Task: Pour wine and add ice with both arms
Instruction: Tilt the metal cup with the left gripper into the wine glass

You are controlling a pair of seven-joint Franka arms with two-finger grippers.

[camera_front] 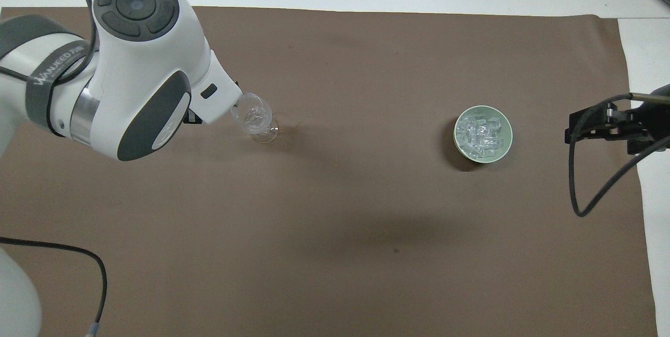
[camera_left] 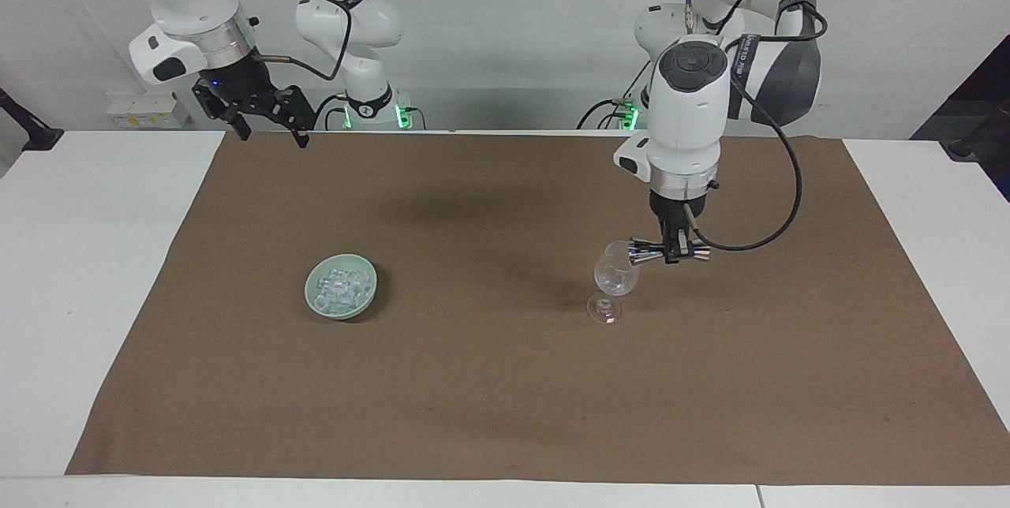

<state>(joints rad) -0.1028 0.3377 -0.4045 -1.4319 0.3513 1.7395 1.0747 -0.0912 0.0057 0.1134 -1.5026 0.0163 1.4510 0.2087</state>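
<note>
My left gripper [camera_left: 672, 253] is shut on a small metal jigger [camera_left: 647, 255]. The jigger lies level, with its mouth at the rim of the clear stemmed glass [camera_left: 615, 275]. The glass [camera_front: 254, 120] stands upright on the mat toward the left arm's end. I can make out no wine in the glass or the jigger. In the overhead view the left wrist hides the jigger and the gripper. The ice [camera_left: 339, 285] is heaped in a pale green bowl [camera_left: 369, 295] toward the right arm's end. My right gripper [camera_left: 274, 137] waits open and empty above the mat's corner near its base.
A brown mat [camera_left: 505, 382] covers most of the white table [camera_left: 95, 271]. The left arm's black cable [camera_left: 777, 208] loops beside its wrist. In the overhead view the ice [camera_front: 481, 132], the bowl [camera_front: 484, 157] and the right gripper [camera_front: 591, 127] show.
</note>
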